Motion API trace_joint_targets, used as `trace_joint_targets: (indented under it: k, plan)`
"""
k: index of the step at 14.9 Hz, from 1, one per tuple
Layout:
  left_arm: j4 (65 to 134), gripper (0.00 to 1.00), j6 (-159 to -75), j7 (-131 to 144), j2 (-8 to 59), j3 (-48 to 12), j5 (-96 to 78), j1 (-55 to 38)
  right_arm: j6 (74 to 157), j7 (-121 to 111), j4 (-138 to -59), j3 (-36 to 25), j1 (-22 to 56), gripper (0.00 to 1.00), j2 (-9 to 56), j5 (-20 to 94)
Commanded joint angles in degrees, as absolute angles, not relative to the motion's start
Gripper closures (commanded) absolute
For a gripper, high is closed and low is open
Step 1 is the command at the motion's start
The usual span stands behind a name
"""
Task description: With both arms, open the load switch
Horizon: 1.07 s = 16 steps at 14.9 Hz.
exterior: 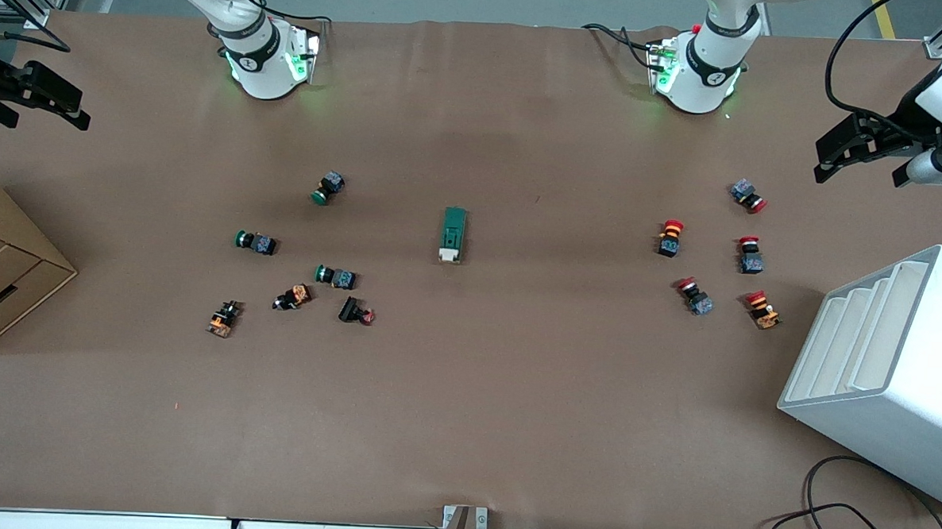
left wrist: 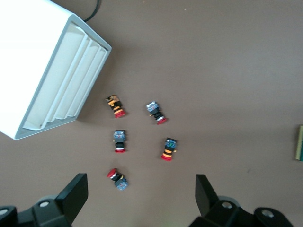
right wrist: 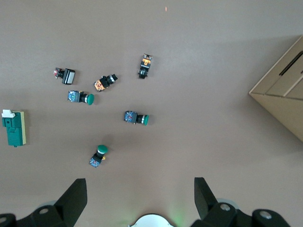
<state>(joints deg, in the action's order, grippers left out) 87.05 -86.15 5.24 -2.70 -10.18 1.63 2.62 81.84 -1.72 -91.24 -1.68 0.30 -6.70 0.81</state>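
One dark green load switch (exterior: 452, 233) with a white end lies at the middle of the worktop (exterior: 464, 423).

Eleven small push-buttons lie around it, in two clusters. Six are toward the right arm's end: three green-capped (exterior: 327, 187) (exterior: 256, 242) (exterior: 335, 276), two orange-bodied (exterior: 292, 296) (exterior: 223, 318), and one black with a red tip (exterior: 356, 313). Five red-capped ones are toward the left arm's end (exterior: 748, 195) (exterior: 670, 237) (exterior: 750, 254) (exterior: 695, 296) (exterior: 763, 309).

One white slotted rack (exterior: 892, 370), one cardboard box (exterior: 2, 268).

Two arms, each with one open-fingered tool: left tool (left wrist: 142, 198), right tool (right wrist: 140, 201).

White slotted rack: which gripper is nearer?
Left. The left gripper hangs open over the table end where the rack stands; the right gripper is over the end with the cardboard box.
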Motion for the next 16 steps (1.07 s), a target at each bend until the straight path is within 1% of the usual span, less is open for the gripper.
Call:
trace_joint_targets:
  k: [1,4,6,8,12,14,16]
  plan:
    - [86.48,0.0,-85.25,4.39,-2.55,-10.63,3.08,2.29,82.97,-3.16,-93.16,-0.79,-0.44,0.0,-8.35,0.79]
    - [86.22,0.0,-85.34,4.92,-0.45,-11.16,2.82,2.11,82.88,-3.25,-93.16,-0.79,-0.44,0.0,-8.35,0.79]
    - [85.87,0.0,-87.0,5.18,1.39,-13.26,2.29,1.94,82.79,-3.86,-93.16,-0.79,-0.53,0.0,-8.35,0.79]
    - [86.48,0.0,-91.04,6.32,3.42,-16.07,0.71,1.93,82.71,-5.8,-93.16,-0.88,-0.61,0.0,-8.35,0.7]
    - [88.24,0.0,-99.38,7.29,9.83,-21.52,0.35,1.15,82.35,-5.71,-93.08,-0.97,-0.62,0.0,-8.35,0.7]
    - [89.55,0.0,-104.21,12.71,13.78,-22.67,1.14,-1.48,82.0,-5.63,-92.9,-0.97,-0.7,0.0,-8.26,0.7]
    - [91.92,0.0,-109.84,22.1,15.73,-22.59,2.36,-6.04,81.3,-5.71,-91.5,-1.05,-0.7,0.0,-8.0,0.7]
